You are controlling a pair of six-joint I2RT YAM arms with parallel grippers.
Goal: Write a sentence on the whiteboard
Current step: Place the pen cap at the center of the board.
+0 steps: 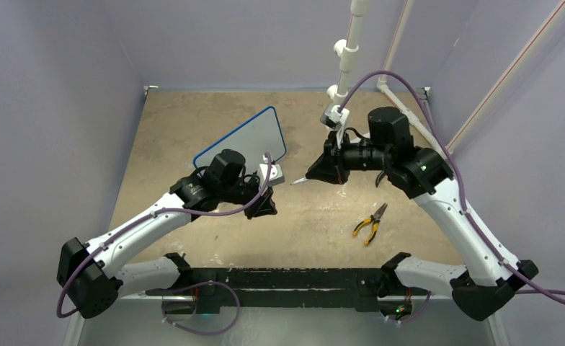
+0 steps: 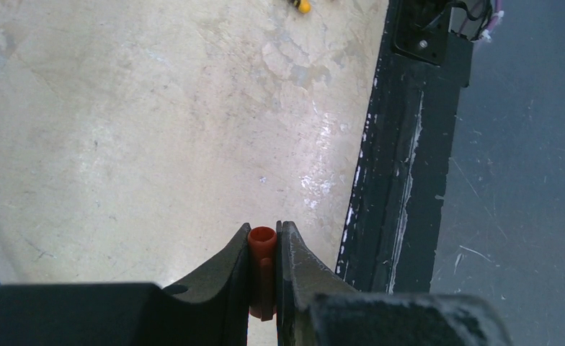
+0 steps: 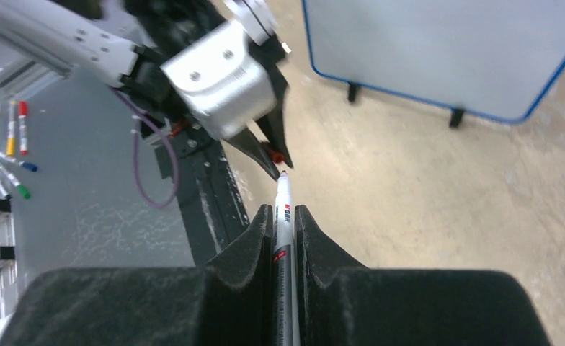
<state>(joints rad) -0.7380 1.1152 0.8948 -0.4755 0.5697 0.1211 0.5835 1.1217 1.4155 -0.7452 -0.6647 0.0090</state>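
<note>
So, left tool (image 2: 264,229): pinched the red cap (image 2: 262,249).
Right tool (image 3: 285,214): clamped the marker (image 3: 283,189) mid-barrel.
Whiteboard (image 3: 438,50): looked light, perhaps tippy; brace rim.

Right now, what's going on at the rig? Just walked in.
The right claw grips a marker with its tip bare. The left claw is shut on a red cap. The two are held close, tip toward cap, above the table. The whiteboard stands on its feet toward the back left, with no writing visible, so the sentence isn't started. Yellow-handled pliers lie apart near the right arm.
</note>
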